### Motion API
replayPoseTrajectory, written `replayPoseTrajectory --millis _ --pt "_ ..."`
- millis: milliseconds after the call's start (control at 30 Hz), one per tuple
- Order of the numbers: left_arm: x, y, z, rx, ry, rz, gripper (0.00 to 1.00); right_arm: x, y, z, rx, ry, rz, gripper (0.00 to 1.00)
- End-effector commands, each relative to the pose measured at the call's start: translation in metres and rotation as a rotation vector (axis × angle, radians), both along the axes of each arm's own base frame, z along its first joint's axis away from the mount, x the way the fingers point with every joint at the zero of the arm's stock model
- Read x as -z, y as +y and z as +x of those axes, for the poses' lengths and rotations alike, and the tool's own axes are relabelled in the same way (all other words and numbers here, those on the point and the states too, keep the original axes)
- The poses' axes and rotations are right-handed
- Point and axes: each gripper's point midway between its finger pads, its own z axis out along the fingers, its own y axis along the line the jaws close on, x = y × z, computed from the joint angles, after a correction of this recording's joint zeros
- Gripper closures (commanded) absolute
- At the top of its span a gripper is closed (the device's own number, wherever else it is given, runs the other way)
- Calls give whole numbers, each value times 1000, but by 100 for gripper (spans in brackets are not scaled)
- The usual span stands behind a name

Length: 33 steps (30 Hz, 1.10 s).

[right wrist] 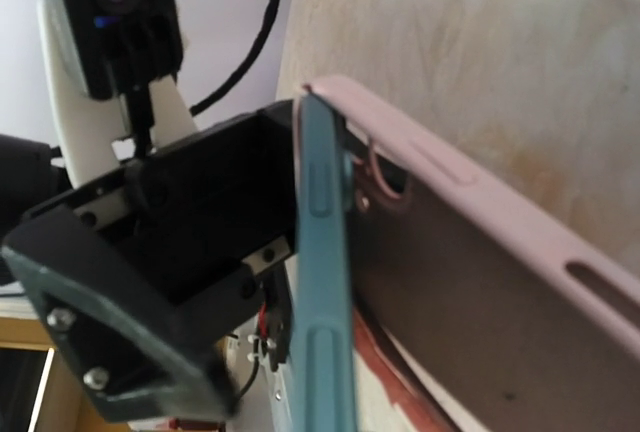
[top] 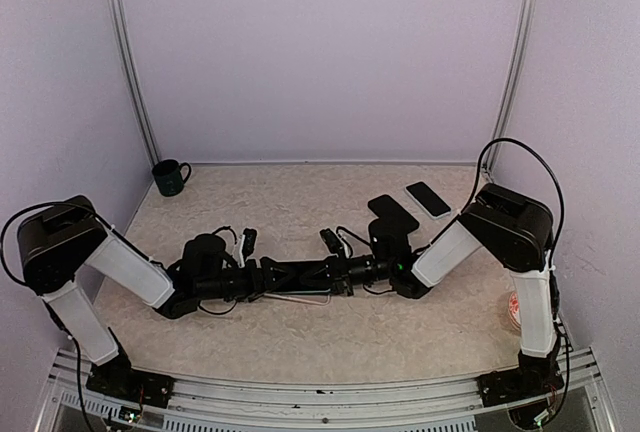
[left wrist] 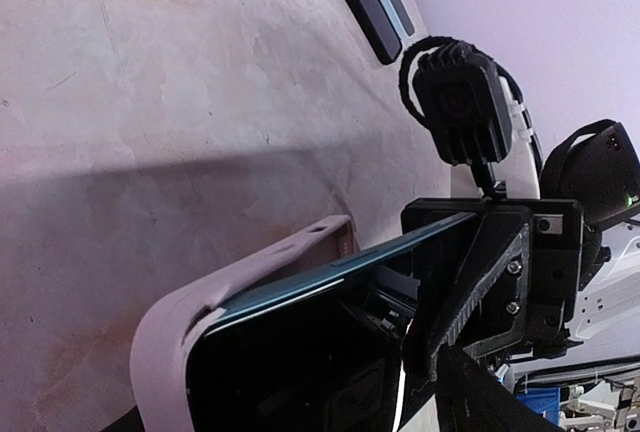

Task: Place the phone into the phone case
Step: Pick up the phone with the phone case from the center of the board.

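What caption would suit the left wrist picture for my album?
Teal-edged phone partly inside a pink case, far end held by the right gripper.

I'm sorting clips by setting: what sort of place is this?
Probably a lab robot cell: plain lilac panels on aluminium posts enclose a tabletop, and a left arm and right arm are bolted to a rail at its edge.

Both arms (top: 450, 247) pair white boxy link shells (top: 130, 267) with bulky black joint housings (top: 55, 237), trailed by looping black cables (top: 515, 141). Silver screw heads (left wrist: 512, 268) stud the black angular end blocks (left wrist: 550, 272), each topped by a square black camera (left wrist: 460, 102).
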Motion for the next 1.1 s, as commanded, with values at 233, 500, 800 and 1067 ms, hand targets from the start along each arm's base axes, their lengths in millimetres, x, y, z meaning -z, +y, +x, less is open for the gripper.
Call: replayPoseTrajectory --millis 233,500,800,1067 --pt "-40 -27 -10 103 -106 -82 48 -14 10 -14 -61 -52 47 100" --pt "-43 -25 -14 104 -111 -106 62 -14 8 -16 -69 -54 45 94" --pt "-46 -26 -17 118 -111 -131 62 -11 9 -15 -74 -46 28 71" --pt "-41 -26 -18 121 -100 -128 65 -13 7 -11 -68 -56 -10 64"
